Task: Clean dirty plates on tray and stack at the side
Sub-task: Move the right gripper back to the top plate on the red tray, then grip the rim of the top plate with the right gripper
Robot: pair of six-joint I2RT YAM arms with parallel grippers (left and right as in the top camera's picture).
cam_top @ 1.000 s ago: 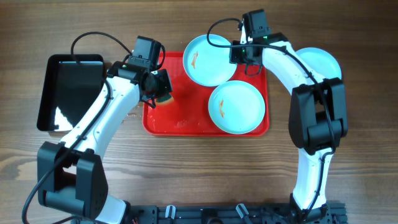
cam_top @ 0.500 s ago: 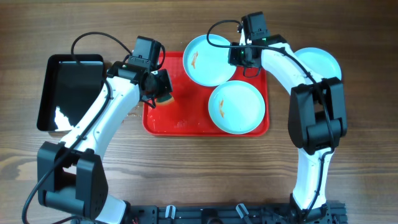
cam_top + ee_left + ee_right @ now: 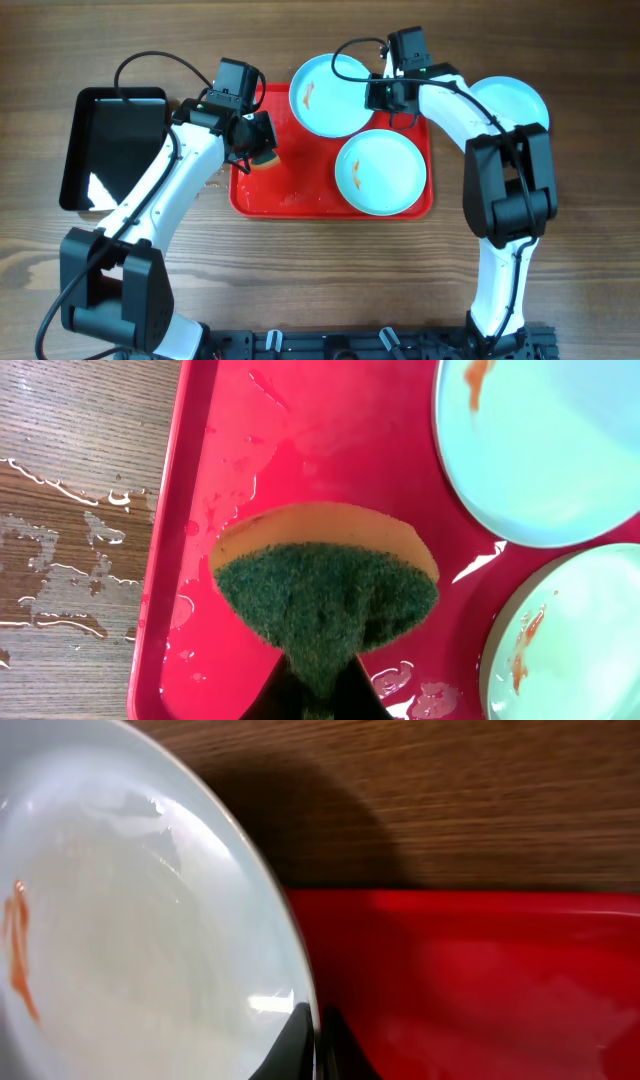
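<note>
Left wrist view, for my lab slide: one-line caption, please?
Green-faced sponge pinched in the left end effector, wet red tray and two orange-smeared plates beyond.

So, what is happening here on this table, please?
The robot is cleaning plates. Its left gripper holds a sponge over the wet left part of the red tray. Its right gripper is shut on the rim of the far plate, which has an orange smear. A second smeared plate lies nearer on the tray. A third plate sits on the table to the right, beside the tray.
</note>
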